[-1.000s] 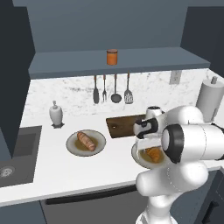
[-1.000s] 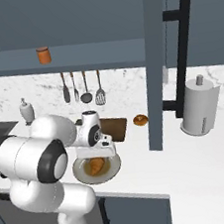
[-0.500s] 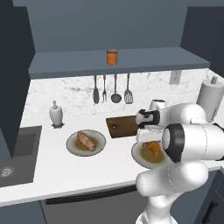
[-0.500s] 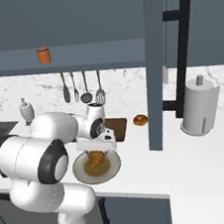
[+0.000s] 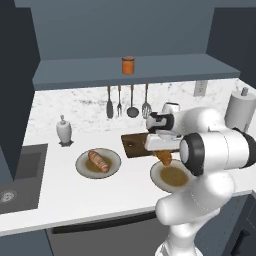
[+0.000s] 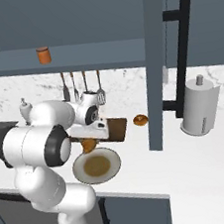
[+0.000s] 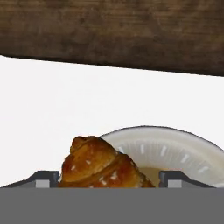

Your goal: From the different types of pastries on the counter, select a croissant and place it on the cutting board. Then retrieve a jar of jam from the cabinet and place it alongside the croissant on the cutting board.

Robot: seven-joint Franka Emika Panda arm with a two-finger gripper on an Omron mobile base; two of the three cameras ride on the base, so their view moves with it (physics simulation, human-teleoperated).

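Pincer (image 7: 107, 177) is clamped on the croissant (image 7: 101, 164), one dark fingertip either side of it in the hand view, and the golden pastry hangs above the far rim of a round plate (image 7: 175, 146). From the left base view the croissant (image 5: 164, 158) sits just under the hand, off the plate (image 5: 172, 176) at about 11 o'clock from its centre. Cutting board (image 5: 136, 145) lies just beyond at 12 o'clock, dark wood with grain, bare on top, with a strip of white counter (image 7: 65, 100) between it and the plate. Further out at 9 o'clock, a second plate (image 5: 82, 167) carries the reddish-brown ridged roll (image 5: 98, 161). Over in the right base view the ring doughnut (image 6: 140, 119) rests on the counter at 3 o'clock of the board. Up high, the jar of jam (image 5: 128, 65) stands upright on the cabinet shelf (image 5: 175, 67).
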